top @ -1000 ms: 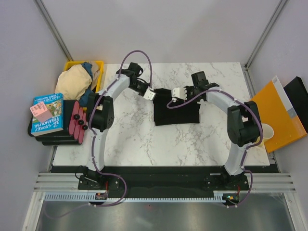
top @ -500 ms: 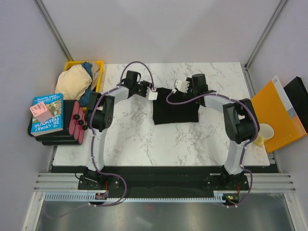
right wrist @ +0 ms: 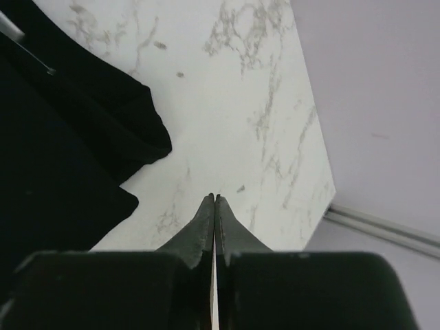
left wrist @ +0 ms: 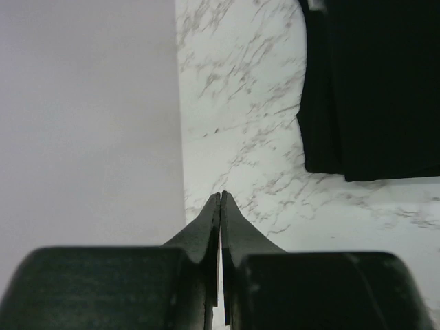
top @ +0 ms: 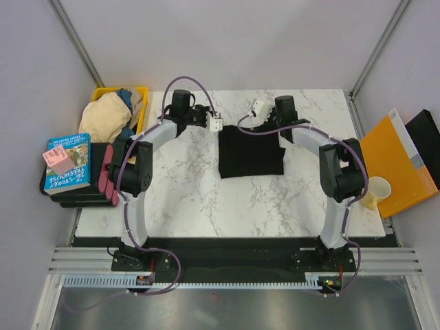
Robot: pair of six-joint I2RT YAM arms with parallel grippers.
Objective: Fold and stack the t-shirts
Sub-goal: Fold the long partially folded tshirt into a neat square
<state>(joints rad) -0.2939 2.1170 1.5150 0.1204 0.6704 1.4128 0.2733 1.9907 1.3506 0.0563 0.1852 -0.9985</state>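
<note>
We note one black t-shirt (top: pixel 251 152) folded into a flat, nearly square slab on the marble table (top: pixel 206 206). It lies at centre, toward the far edge. Its slightly longer axis runs left to right, with the sides about parallel to the table's.

The left gripper (top: pixel 215 124) sits by the shirt's far left corner with its fingers pressed together on nothing (in the wrist view the tips meet over bare marble). The right gripper (top: pixel 258 108) is beyond the shirt's far edge, likewise closed and empty. The right arm's forearm passes over the shirt's far right corner.

Off the far left corner, a yellow bin (top: pixel 141 90) holds a heaped beige garment (top: pixel 106 115) and a blue garment (top: pixel 126 95). Nearer on that side is a stack of books (top: pixel 69 165). Off the right edge are an orange folder (top: pixel 399 168) and a cup (top: pixel 378 190).
</note>
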